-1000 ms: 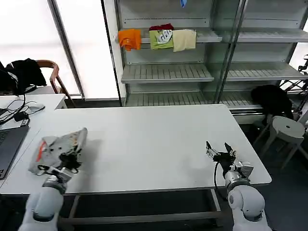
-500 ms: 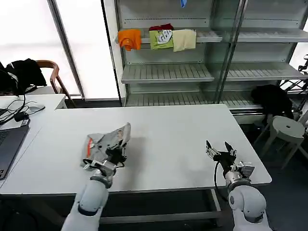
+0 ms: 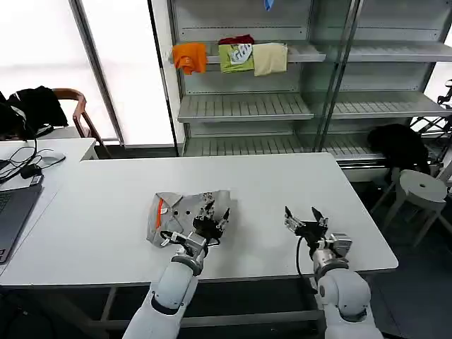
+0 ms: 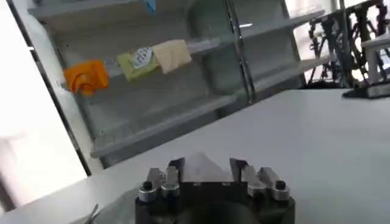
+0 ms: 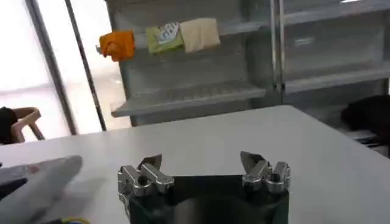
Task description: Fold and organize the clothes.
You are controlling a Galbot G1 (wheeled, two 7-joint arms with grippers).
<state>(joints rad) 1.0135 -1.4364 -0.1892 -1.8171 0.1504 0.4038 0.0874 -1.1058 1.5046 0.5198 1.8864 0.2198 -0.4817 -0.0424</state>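
Head view: a white desk stands in front of metal shelving. A folded light grey collared shirt with an orange collar lining lies on the desk, a little left of centre and near the front edge. The left gripper sits at the shirt's right edge, just over the cloth; its fingers are parted and pinch nothing. The right gripper hovers over bare desk to the right, well apart from the shirt, fingers spread and holding nothing. Folded coloured cloths rest on an upper shelf behind.

Left wrist view: the left gripper's body sits low, with grey fabric rising between its fingers; the grip is open.

Right wrist view: the right gripper's fingers stand wide apart, empty, with the grey shirt at the edge.

Judging by the compact shirt, folding is done: it must still be put away.
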